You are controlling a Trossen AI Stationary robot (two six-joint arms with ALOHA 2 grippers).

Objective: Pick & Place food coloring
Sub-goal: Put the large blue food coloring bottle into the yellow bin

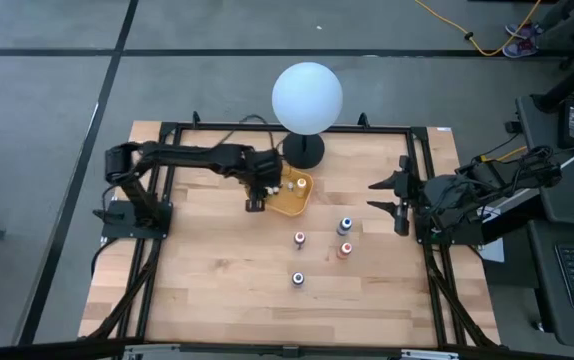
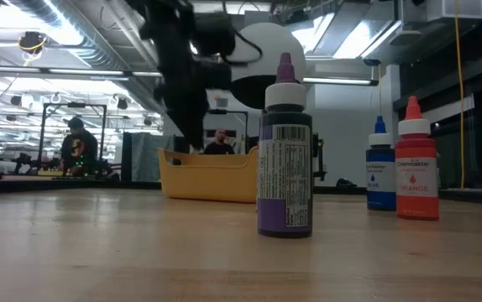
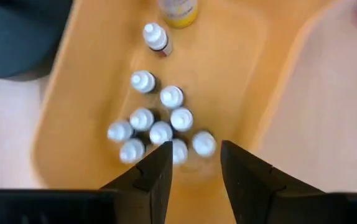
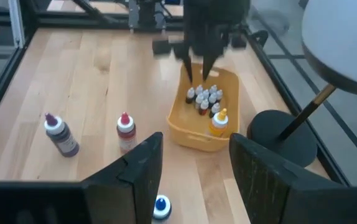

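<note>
Several small white-capped food coloring bottles (image 3: 160, 127) stand clustered in the yellow tray (image 1: 297, 205), with a yellow-topped bottle (image 4: 219, 122) beside them. My left gripper (image 3: 194, 158) hovers open just above the cluster, pointing down, with nothing between its fingers. Loose bottles stand upright on the table: purple (image 2: 285, 155), blue (image 2: 381, 168), orange (image 2: 416, 164) and red-topped (image 4: 125, 130). My right gripper (image 1: 392, 205) waits open at the table's right side, raised.
A big white globe (image 1: 307, 95) on a black base (image 1: 304, 152) stands just behind the tray. A black frame (image 1: 167, 250) runs around the wooden table. Bare wood lies at the near left. People show in the room beyond the table.
</note>
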